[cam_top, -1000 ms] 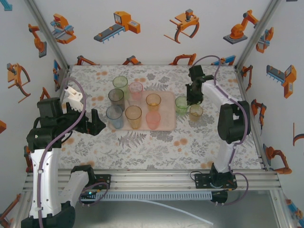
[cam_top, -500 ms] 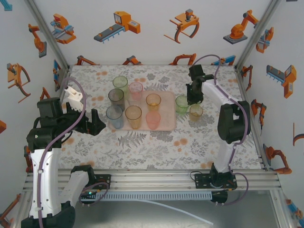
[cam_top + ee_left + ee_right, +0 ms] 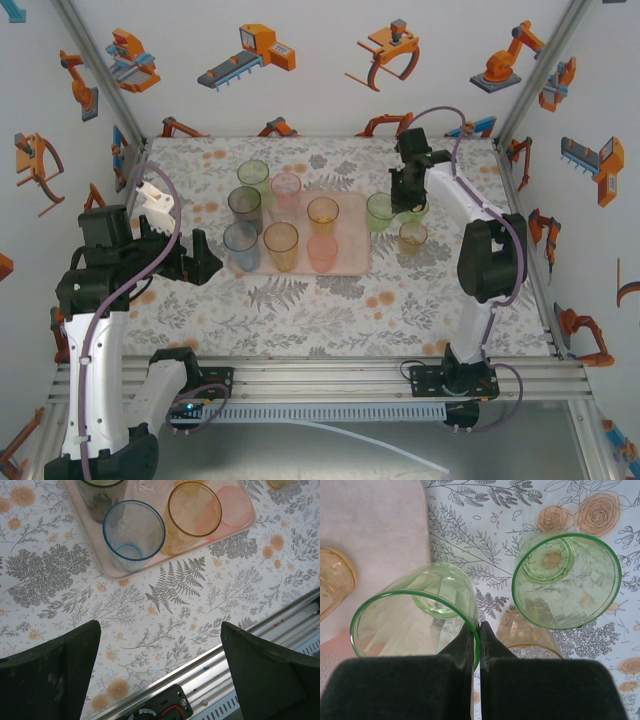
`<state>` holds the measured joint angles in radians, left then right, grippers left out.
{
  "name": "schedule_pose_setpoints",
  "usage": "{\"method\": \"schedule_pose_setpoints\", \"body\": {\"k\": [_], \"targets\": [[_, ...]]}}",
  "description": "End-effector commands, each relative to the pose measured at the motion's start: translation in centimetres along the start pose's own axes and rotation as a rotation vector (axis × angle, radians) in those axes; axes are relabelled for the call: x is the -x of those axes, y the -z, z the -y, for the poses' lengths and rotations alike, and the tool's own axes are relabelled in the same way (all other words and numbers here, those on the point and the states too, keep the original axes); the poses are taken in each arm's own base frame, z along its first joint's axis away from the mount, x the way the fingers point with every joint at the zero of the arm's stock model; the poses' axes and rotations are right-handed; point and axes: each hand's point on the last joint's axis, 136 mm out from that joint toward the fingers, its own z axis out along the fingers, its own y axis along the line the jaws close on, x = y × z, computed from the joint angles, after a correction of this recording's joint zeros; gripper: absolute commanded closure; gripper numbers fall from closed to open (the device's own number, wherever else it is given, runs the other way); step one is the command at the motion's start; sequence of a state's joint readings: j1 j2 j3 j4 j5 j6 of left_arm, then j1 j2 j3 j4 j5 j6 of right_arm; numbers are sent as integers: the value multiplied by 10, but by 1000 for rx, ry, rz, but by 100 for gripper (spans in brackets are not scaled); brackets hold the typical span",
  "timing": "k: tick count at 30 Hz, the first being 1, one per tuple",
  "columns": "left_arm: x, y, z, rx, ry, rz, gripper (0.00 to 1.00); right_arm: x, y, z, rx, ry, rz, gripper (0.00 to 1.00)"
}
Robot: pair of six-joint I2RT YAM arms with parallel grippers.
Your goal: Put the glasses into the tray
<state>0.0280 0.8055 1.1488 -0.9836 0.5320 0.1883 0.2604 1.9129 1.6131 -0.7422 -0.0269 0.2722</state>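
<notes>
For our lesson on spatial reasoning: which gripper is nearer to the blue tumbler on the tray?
Left. The left gripper sits open just beside the blue tumbler, off the tray's left edge; the right gripper is across the tray, pinching a green tumbler.

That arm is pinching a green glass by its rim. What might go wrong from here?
The right gripper pinches the green glass by its thin wall alone, so it may slip or tilt. The second green glass and the amber glass stand close by and might get knocked.
</notes>
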Motion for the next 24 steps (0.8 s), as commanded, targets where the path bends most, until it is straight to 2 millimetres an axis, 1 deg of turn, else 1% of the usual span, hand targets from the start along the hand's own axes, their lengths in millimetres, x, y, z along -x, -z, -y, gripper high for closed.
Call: {"method": "schedule_pose_setpoints", "body": {"k": [1,13,19,24], "targets": [[4,3,2,-9,12,22,3,12,25,-9,21,14,44,98],[4,3,2,-9,11,25,3,25,41,-13,22,23,72,99],[4,3,2,-10,11,26,3,40,51,-19,19,39,95,99],[5,3,2,-10,12,26,3,57,56,-33,24,65,116,99]]}}
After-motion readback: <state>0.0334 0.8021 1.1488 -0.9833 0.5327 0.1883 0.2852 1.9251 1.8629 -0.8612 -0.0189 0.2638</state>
